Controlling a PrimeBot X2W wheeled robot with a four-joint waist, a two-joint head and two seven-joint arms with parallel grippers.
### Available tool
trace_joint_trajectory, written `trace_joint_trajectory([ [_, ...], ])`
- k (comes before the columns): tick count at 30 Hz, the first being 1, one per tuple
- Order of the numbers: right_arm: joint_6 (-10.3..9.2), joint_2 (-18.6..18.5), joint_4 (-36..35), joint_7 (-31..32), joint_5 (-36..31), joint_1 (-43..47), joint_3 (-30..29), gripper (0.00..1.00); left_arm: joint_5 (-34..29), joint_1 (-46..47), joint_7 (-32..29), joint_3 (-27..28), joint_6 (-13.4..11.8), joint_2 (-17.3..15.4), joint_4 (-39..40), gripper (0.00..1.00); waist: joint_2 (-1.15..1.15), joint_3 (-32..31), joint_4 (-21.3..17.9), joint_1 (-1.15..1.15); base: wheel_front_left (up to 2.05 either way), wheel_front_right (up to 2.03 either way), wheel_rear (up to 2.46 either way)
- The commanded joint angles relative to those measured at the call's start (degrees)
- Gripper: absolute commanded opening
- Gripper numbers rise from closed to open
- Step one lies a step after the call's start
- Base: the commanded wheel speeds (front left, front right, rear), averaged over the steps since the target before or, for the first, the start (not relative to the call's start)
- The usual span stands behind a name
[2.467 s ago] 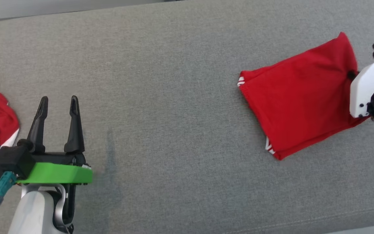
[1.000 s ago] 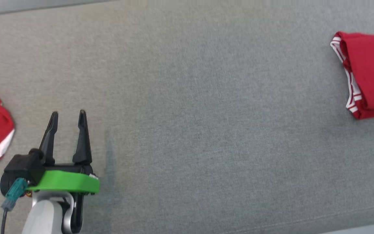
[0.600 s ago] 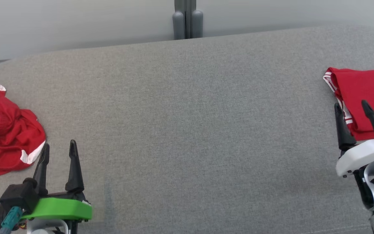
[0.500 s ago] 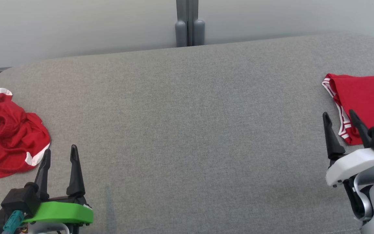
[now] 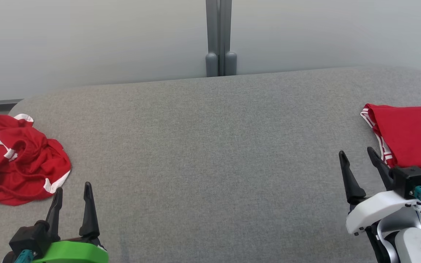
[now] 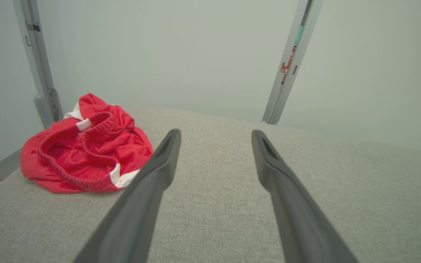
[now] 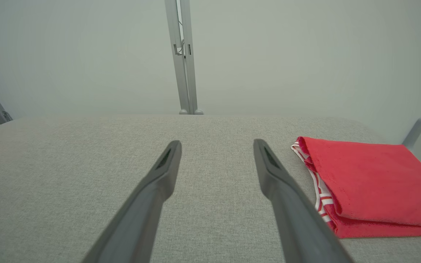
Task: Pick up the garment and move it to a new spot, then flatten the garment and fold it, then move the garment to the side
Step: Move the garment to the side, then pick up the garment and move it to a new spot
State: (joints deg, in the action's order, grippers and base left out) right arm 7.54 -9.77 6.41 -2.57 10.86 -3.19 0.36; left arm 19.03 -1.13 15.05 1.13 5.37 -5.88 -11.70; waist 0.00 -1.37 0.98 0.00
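A folded red garment (image 5: pixel 411 137) with white-striped trim lies flat at the right end of the grey padded surface (image 5: pixel 210 164). My right gripper (image 5: pixel 356 151) stands open just left of it, apart from it; in the right wrist view the folded garment (image 7: pixel 364 179) lies to the right of the open right gripper (image 7: pixel 217 142). A second red garment (image 5: pixel 22 164), crumpled, with white trim, lies at the left end. My left gripper (image 5: pixel 73 187) is open, near that heap's front right; in the left wrist view the crumpled garment (image 6: pixel 86 149) lies left of the open left gripper (image 6: pixel 216 132).
A pale wall with a grey upright post (image 5: pixel 217 36) runs behind the surface's far edge. The surface has rounded corners at the left and right ends. Bare grey fabric stretches between the two garments.
The head camera has tilted up, bringing more of the wall into view. My right gripper has come off the folded garment and drawn back to its left. The left gripper stays open.
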Motion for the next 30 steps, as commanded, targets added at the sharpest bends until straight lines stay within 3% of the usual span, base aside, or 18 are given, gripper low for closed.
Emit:
trace_joint_trajectory([
  [1, -0.11, 0.36, -0.20, -0.16, 0.09, 0.74, 0.04, 1.00, 0.11, -0.79, 0.15, 0.09, 0.22, 0.11, -0.29, 1.00, 0.00, -0.05, -0.11, 0.00, 0.00, 0.00, 0.00],
  [18, -0.10, 1.24, 0.60, -0.75, -0.23, 1.32, 0.45, 1.00, -0.47, 0.78, 0.16, -0.29, 0.59, 0.08, -1.00, 1.00, 0.00, 0.47, 1.79, 0.00, 0.00, 0.00, 0.00],
  [30, -0.11, 1.60, 0.01, -1.17, -0.27, 0.61, 0.57, 1.00, -0.81, 2.39, 0.15, -1.36, 0.69, 0.15, -0.82, 1.00, 0.00, 1.47, 12.22, 0.00, 0.00, 0.00, 0.00],
])
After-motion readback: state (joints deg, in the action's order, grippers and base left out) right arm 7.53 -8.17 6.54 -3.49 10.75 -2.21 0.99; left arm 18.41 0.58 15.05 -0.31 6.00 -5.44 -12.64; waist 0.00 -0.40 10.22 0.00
